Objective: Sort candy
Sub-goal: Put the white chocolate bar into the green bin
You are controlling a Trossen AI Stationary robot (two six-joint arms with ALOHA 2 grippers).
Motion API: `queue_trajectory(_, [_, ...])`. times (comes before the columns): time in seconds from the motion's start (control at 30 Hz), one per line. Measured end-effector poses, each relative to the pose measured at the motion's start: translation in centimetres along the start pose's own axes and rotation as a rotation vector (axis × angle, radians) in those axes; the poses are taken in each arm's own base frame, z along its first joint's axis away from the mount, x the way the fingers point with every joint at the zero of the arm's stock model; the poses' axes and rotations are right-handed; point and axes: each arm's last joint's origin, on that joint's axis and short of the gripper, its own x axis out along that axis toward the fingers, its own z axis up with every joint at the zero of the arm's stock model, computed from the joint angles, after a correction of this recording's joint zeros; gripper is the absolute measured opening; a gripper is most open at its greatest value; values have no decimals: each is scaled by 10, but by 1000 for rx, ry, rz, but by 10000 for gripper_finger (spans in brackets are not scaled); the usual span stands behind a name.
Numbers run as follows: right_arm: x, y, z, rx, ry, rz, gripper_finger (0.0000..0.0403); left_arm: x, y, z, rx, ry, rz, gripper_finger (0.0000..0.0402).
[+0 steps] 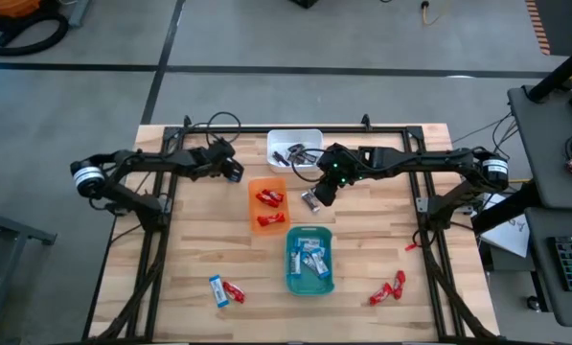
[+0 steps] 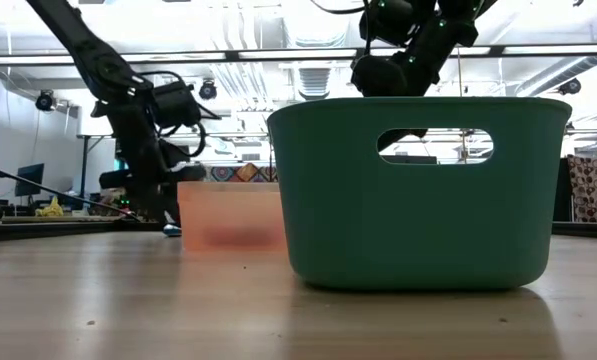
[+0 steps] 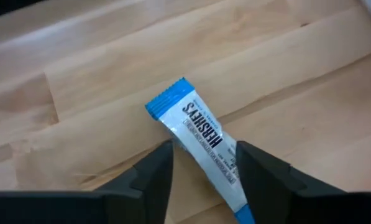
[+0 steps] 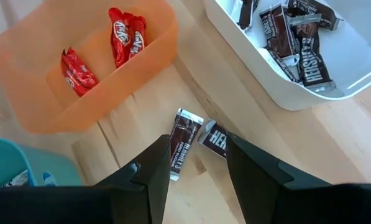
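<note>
Left gripper (image 3: 201,171) sits far-left, fingers apart over a blue-and-white candy (image 3: 201,134) on the table (image 1: 381,254); looks released, hard to confirm. Right gripper (image 4: 194,165), fingers apart, hovers above two dark brown candies (image 4: 194,142) between orange tray (image 4: 154,56) and white tray (image 4: 284,93).

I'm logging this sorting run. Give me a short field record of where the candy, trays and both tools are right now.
white tray: dark candies inside
orange tray: red candies
teal tray: blue-and-white candies
loose on table: dark candies beside orange tray; red ones near right; blue and red pair near left
left tool: open, over a blue-and-white candy on the table
right tool: open, above the loose dark candies
</note>
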Motion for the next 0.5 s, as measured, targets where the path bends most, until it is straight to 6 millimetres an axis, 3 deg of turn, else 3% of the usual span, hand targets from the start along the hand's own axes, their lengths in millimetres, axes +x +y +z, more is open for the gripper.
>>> queue_trajectory(0.27, [0,0,1,-7,-5,1,146,14,-4,-4,32,24,12,186])
queue_trajectory(0.5, [0,0,1,-16,-7,2,146,21,-5,-6,48,45,24,126])
